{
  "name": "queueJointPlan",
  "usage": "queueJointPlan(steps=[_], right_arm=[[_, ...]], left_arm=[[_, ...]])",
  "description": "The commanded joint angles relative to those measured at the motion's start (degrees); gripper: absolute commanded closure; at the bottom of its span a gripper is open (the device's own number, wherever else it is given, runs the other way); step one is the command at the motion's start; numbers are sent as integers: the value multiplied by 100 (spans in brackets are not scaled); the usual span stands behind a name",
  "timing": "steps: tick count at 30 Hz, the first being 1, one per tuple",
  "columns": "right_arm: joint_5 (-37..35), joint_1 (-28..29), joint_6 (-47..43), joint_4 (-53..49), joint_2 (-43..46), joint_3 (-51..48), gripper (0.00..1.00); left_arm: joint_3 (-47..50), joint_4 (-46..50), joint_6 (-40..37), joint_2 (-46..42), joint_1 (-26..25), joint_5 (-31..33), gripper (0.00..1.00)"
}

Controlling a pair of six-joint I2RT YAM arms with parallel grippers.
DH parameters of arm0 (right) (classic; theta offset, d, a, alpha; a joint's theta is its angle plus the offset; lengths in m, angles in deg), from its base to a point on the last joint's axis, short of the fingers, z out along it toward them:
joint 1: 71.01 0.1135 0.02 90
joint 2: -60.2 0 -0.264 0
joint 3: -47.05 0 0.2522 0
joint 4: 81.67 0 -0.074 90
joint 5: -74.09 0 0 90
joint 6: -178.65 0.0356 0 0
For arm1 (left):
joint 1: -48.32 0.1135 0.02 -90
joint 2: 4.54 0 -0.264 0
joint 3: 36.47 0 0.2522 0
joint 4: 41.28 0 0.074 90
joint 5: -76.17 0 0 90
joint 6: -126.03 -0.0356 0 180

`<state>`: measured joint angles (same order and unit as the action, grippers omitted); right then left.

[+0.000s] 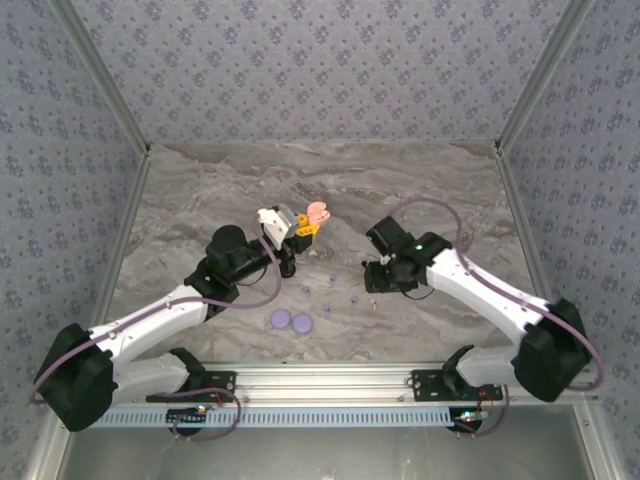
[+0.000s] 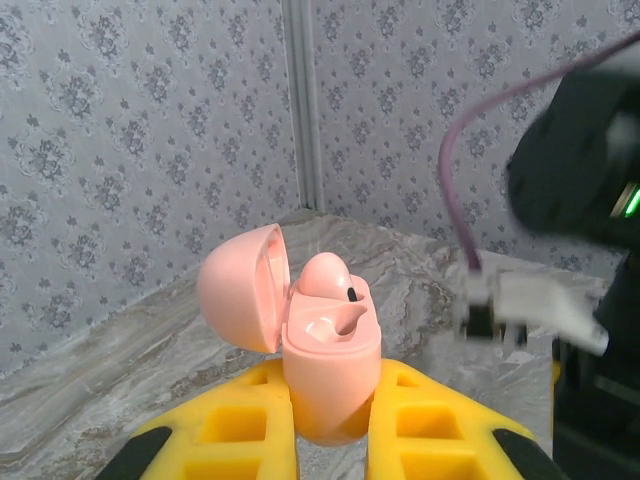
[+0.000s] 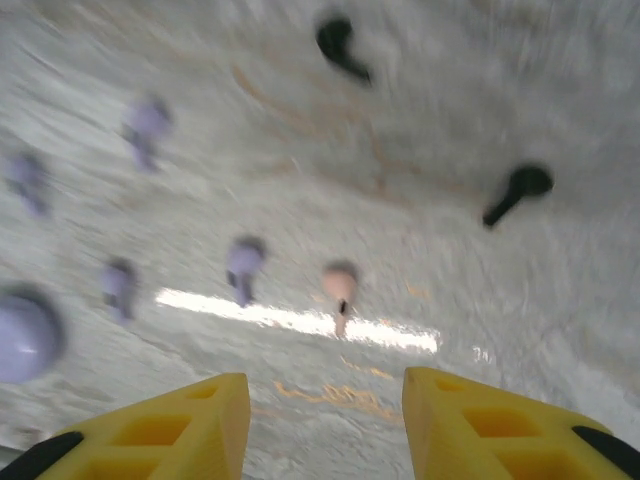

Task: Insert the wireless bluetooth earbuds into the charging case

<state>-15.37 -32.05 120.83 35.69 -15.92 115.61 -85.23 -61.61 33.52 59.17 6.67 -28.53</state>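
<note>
The left pincer (image 2: 332,432) is gripping the pale pink charging case (image 2: 330,375) upright, its lid (image 2: 240,290) hanging open toward 9 o'clock and the seated pink earbud (image 2: 328,275) resting in 1 well. The right pincer (image 3: 325,420) is hovering over the table (image 1: 420,180) with fingers apart and nothing between them. From it, the loose pink earbud (image 3: 341,285) is lying at 12 o'clock, 4 blurred lavender earbuds (image 3: 244,262) toward 10 o'clock, 2 black earbuds (image 3: 518,188) toward 1 o'clock, and a lavender disc (image 3: 25,335) at 9 o'clock.
</note>
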Motion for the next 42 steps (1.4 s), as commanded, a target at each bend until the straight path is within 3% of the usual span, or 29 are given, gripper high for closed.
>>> queueJointPlan(steps=[1,23,42], right_arm=[[173,118,218,-204,-364,-144,54],[-193,367,144,516,-1978,136,62],[-596,340,131,786,-2033,179,72]], left_arm=[[60,-76,-63,-121,-28,90,100],[145,78,-41,-281,-26,134,100],[169,95,-56,-277,-23,169,100]])
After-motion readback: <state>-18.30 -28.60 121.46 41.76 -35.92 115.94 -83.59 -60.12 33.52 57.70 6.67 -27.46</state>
